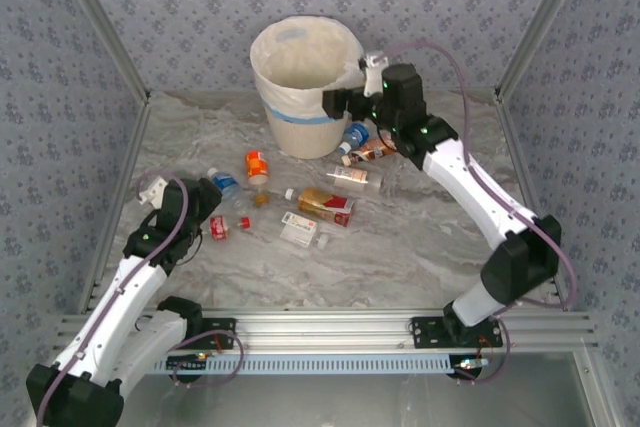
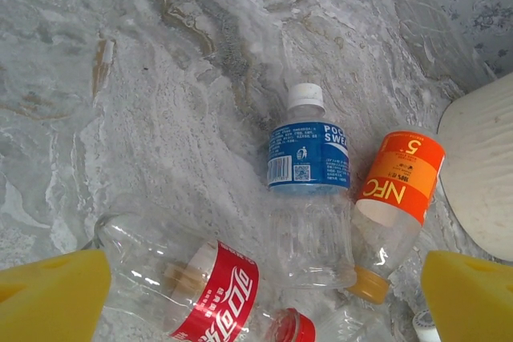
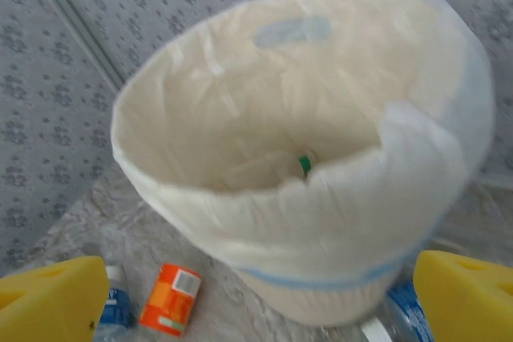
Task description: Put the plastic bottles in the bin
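The bin (image 1: 305, 72) stands upright at the far middle of the table (image 1: 420, 247), with its white liner folded over the rim. The right jaws hang just beside the bin's right rim, well above the table. From the right wrist, their yellow pads (image 3: 48, 298) stand wide apart with nothing between them, facing the bin's open mouth. A green cap (image 3: 304, 165) shows down at the bottom of the bin.

The bottles lie scattered on the table in front of the bin. An orange-label bottle (image 1: 258, 165) and a blue-label bottle (image 1: 222, 184) lie to the bin's front left. A red-label bottle (image 1: 218, 227) lies nearer the left arm. A brown-label bottle (image 1: 327, 205) and a white-label bottle (image 1: 299, 230) lie in the middle, with a pale bottle (image 1: 355, 177) just behind them. A second blue-label bottle (image 1: 355, 135) and a reddish-brown bottle (image 1: 375, 151) lie by the bin's foot, under the right arm.

The left jaws sit well above the table beside the red-label bottle. From the left wrist, they are spread wide and hold nothing. In that view the red-label bottle lies on its side at the lower edge. The blue-label bottle is just beyond it with its white cap pointing away, and the orange-label bottle is just beside that.
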{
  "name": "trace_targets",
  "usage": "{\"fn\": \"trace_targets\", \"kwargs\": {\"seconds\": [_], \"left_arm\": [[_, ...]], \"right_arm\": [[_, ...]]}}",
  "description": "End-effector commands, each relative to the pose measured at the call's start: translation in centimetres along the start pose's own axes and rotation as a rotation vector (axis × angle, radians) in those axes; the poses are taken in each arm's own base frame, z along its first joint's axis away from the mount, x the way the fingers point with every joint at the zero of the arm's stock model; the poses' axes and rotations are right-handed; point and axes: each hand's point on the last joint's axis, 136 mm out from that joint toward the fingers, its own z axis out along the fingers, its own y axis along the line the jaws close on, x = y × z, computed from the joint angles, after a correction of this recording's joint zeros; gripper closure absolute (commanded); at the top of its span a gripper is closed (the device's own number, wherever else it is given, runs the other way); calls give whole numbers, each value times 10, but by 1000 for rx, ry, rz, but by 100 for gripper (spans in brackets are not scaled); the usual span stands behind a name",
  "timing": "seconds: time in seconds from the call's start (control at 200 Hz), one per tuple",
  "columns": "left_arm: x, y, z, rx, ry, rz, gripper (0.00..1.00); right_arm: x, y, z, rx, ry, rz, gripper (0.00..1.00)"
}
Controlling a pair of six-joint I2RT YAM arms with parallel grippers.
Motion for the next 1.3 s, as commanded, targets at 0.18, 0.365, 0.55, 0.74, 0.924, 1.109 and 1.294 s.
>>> {"fn": "trace_targets", "kwargs": {"seconds": [0.18,0.365,0.55,0.74,0.924,1.109,1.294], "left_arm": [[9,29,8,-187,34,-172,0],[29,48,15,-341,123,-296,1],[49,51,37,-322,229,-536,0],[64,34,59,-272,281,-713,1],[80,31,77,-314,336,-776,0],[103,41,89,-360,387,-849,1],[101,52,92,-369,340,-816,7]], "right_arm": [[61,-51,-52,216,-25,138,0],[59,-68,-68,292,-29,154,0],[58,-68,-69,291,-32,157,0],[58,-67,-72,294,-30,159,0],[61,-71,-77,317,-24,158,0],[61,-73,-83,332,-29,161,0],[62,-76,-85,346,-31,161,0]]}}
